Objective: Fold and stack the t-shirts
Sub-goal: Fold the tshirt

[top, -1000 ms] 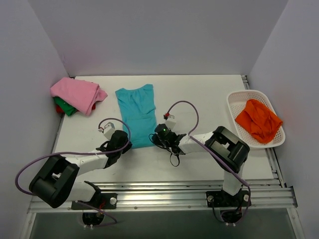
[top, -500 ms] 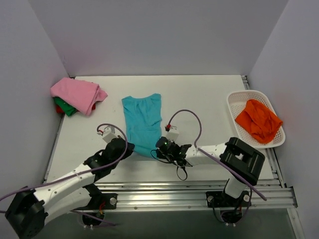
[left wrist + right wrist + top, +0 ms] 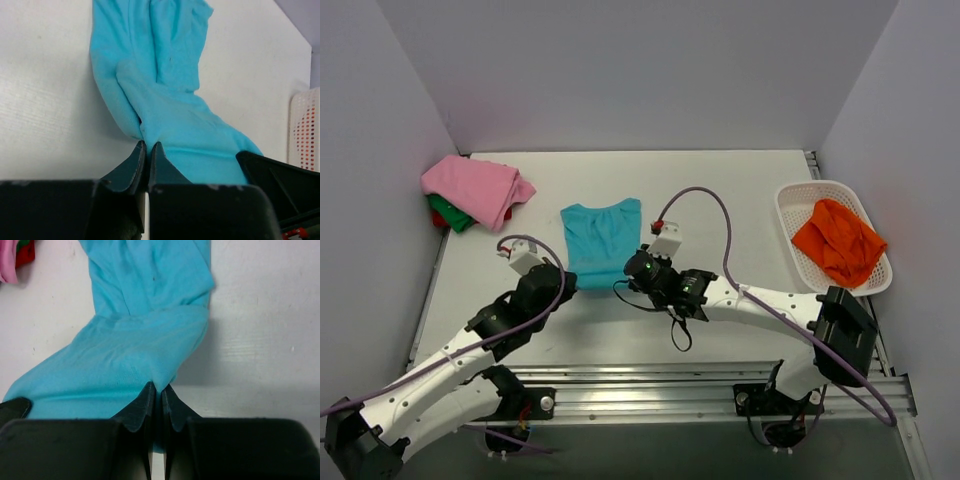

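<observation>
The teal t-shirt (image 3: 601, 236) lies mid-table with its near hem lifted. My left gripper (image 3: 567, 283) is shut on the hem's left corner, and the cloth (image 3: 175, 115) rises from between its fingers (image 3: 136, 157). My right gripper (image 3: 632, 272) is shut on the right corner, where the teal cloth (image 3: 135, 340) bunches into the jaws. A pink t-shirt (image 3: 475, 189) tops a pile at the back left, with green (image 3: 448, 213) and red cloth under it. An orange t-shirt (image 3: 838, 241) lies in the basket.
A white lattice basket (image 3: 798, 205) stands at the right edge of the table. Grey walls close in the back and both sides. A metal rail (image 3: 650, 385) runs along the near edge by the arm bases. Purple cables loop above both wrists.
Both grippers have closed on the near hem of the teal t-shirt and carried it away from me, so the shirt now looks shorter. Both arms have lifted.
</observation>
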